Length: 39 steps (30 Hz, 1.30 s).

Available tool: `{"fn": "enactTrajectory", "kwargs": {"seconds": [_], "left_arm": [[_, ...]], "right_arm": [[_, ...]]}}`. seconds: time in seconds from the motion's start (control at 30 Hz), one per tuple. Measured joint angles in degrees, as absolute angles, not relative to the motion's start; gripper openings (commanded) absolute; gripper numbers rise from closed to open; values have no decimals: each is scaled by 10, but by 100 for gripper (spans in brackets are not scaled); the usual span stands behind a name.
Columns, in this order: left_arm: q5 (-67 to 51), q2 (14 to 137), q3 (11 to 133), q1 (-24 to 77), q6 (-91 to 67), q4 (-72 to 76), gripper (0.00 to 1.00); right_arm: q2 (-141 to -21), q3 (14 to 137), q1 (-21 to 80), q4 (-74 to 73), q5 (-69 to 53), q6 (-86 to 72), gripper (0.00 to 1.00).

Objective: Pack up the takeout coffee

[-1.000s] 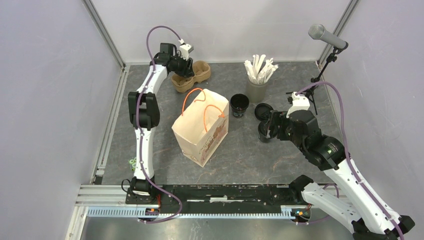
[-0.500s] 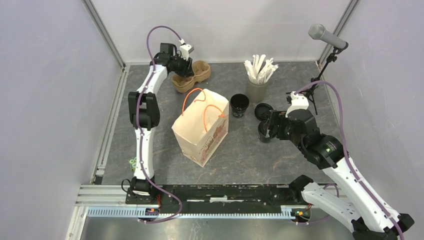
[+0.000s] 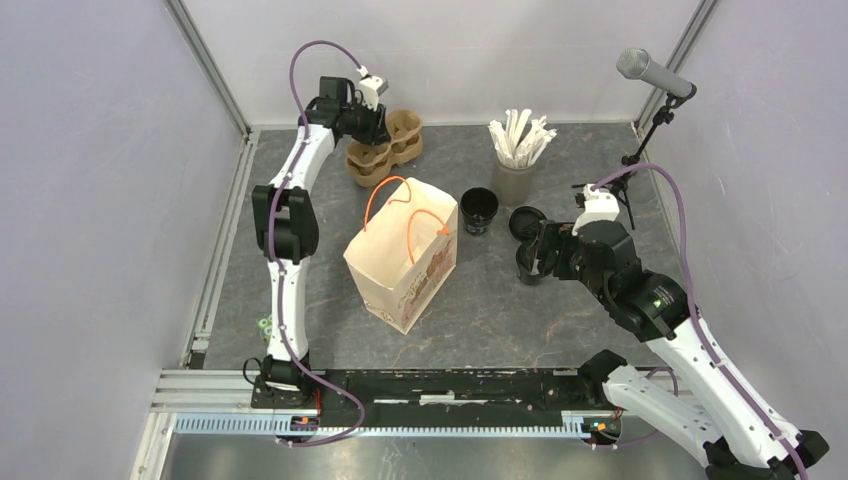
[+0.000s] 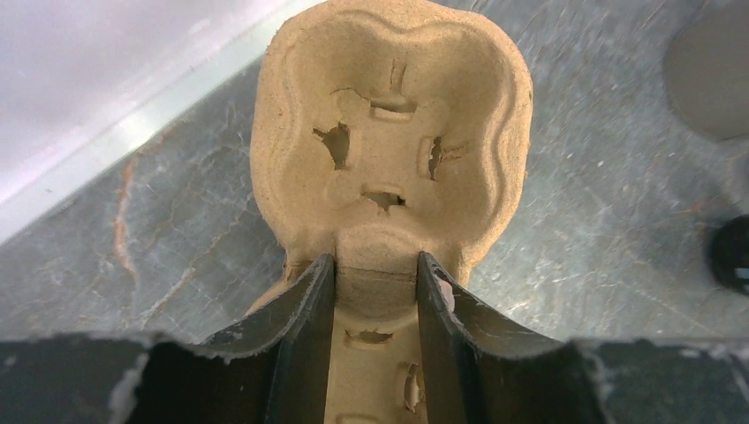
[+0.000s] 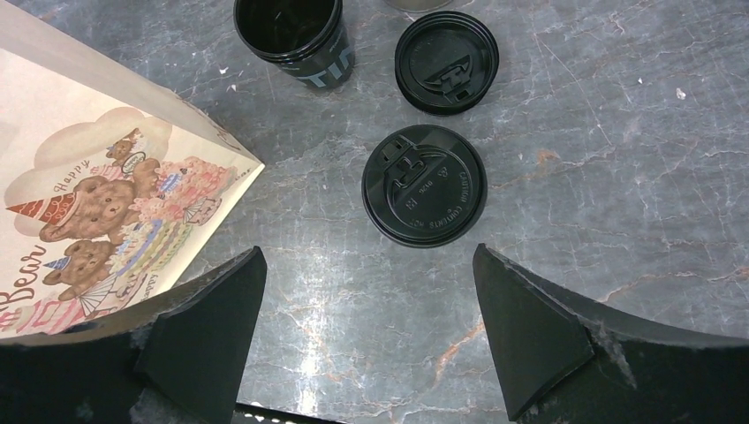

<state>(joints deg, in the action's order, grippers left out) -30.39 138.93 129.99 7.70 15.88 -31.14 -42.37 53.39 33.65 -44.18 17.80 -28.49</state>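
The coffee [image 5: 424, 185], a small black cup with its lid on, stands upright on the grey surface [image 5: 618, 132] to the right of the paper bag [image 3: 405, 255]. The right fingers [image 5: 203, 327] are spread wide above it, one to each side of the lid, and touch nothing. Just beyond the coffee a loose black lid [image 5: 446, 62] lies flat. Next to that lid stands an open black cup [image 5: 296, 35] with no lid, close to the bag's far right corner. The bag, with orange handles and a bear print, stands open-topped in the middle of the surface, and its printed side comes close to one right finger in the wrist view. Behind the loose lid a grey cup [image 3: 514, 182] holds white sticks [image 3: 520, 138], and a microphone [image 3: 655, 72] on its stand fills the far right corner. At the back left, the left fingers [image 4: 305, 336] pinch the narrow middle of the brown carrier [image 4: 389, 150], one on each flank of its centre ridge and pressed against the pulp. From above, the carrier [image 3: 390, 150] sits near the back wall, behind the bag, well apart from the coffee with the bag between them. A small green thing [image 3: 265, 325], too small to make out, lies near the left edge.
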Motion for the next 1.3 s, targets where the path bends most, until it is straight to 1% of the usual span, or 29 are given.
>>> {"fn": "enactTrajectory", "kwargs": {"seconds": [0.17, 0.3, 0.5, 0.67, 0.87, 1.0, 1.07, 1.2, 1.3], "left_arm": [[-299, 1349, 1300, 83, 139, -311, 38], [-283, 1322, 1300, 89, 118, -311, 38], [-259, 1286, 1309, 94, 68, -335, 37], [-237, 1224, 1310, 97, 3, -364, 35], [-237, 1112, 1295, 102, -98, -385, 35], [-248, 1011, 1225, 108, -160, -387, 35], [-255, 975, 1198, 110, -184, -392, 35], [-274, 939, 1185, 111, -233, -422, 34], [-306, 933, 1189, 111, -263, -459, 34]], "right_arm": [[-426, 533, 336, -436, 173, -285, 94], [-450, 552, 336, -437, 163, -284, 94], [-532, 666, 337, -416, 137, -291, 91], [-573, 732, 349, -345, 96, -294, 87], [-608, 747, 355, -277, 29, -250, 85], [-627, 737, 355, -220, -28, -222, 82], [-626, 715, 356, -174, -62, -206, 78], [-629, 680, 360, -107, -120, -167, 77], [-646, 679, 364, -77, -163, -135, 77]]}}
